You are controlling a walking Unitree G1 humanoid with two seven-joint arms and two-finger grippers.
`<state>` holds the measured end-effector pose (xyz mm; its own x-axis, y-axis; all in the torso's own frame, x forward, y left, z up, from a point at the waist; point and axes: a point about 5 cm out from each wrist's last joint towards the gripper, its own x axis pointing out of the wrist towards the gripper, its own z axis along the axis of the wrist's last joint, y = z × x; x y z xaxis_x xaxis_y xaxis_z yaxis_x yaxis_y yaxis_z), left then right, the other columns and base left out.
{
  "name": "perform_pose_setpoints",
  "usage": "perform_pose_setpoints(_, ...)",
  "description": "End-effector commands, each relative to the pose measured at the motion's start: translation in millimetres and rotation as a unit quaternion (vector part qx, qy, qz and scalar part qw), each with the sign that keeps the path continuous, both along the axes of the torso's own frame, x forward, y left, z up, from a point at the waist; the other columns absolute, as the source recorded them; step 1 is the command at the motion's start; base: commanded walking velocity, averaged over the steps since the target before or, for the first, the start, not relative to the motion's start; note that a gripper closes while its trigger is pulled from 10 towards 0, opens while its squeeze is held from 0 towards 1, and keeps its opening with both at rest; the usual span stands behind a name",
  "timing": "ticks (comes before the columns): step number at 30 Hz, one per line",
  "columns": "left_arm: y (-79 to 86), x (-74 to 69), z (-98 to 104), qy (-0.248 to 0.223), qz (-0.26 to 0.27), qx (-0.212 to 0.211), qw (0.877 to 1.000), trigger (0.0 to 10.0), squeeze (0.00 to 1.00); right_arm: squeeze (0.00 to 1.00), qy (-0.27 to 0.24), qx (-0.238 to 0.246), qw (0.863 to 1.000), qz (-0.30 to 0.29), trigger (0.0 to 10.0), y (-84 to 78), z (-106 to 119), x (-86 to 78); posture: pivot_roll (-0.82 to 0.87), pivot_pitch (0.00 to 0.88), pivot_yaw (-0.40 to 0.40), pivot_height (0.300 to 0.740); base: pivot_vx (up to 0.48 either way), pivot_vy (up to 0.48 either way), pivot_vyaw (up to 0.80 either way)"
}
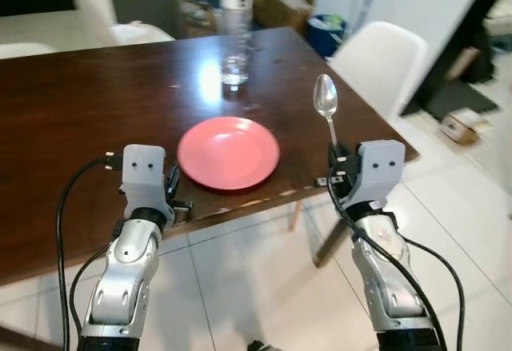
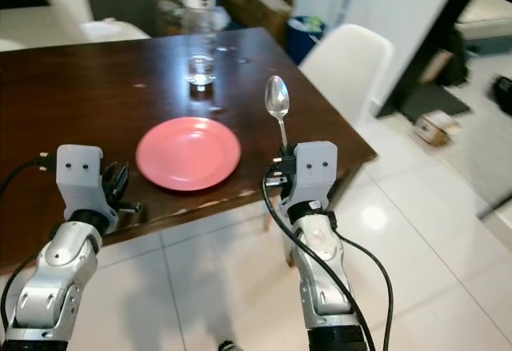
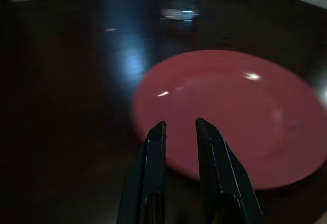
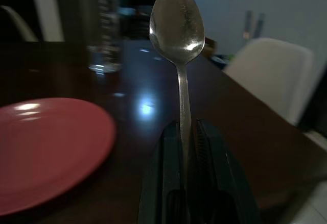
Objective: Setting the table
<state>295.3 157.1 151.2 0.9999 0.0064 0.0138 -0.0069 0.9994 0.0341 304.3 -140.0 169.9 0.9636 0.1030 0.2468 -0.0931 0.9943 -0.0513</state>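
My right hand (image 4: 188, 132) grips a shiny metal spoon (image 4: 178, 25) by its handle, bowl pointing up, right of the pink plate (image 1: 229, 152). My left hand (image 3: 180, 132) hovers slightly parted, empty, at the plate's near rim.

Both my forearms are showing silver ribbed casings with dark joint rings at the wrists. Each wrist is carrying a light grey boxy camera housing with two small dark screw holes on its face. Black cables are looping off both housings and running back along the arms; a small black plug is sticking out beside each box. My left gripper (image 3: 179, 127) and right gripper (image 4: 188, 127) are showing long, flat, matte black tapered fingers.
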Motion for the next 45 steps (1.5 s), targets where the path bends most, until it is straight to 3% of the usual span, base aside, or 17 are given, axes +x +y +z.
perform_pose_setpoints(1,2.4,-1.8,-6.7,0.011,0.006,0.005,1.0,10.0,0.0,0.0,0.01,-0.002,1.0,0.003,10.0,0.6,-4.2,-0.3,-0.06,0.035,0.033,0.74,0.0,0.0,-0.8)
perform_pose_setpoints(45,-0.6,2.6,-8.2,0.005,0.0,0.007,1.0,10.0,0.0,0.0,0.007,-0.006,1.0,0.012,10.0,2.4,-2.2,2.5,-0.06,0.02,0.029,0.74,0.0,0.0,-0.8)
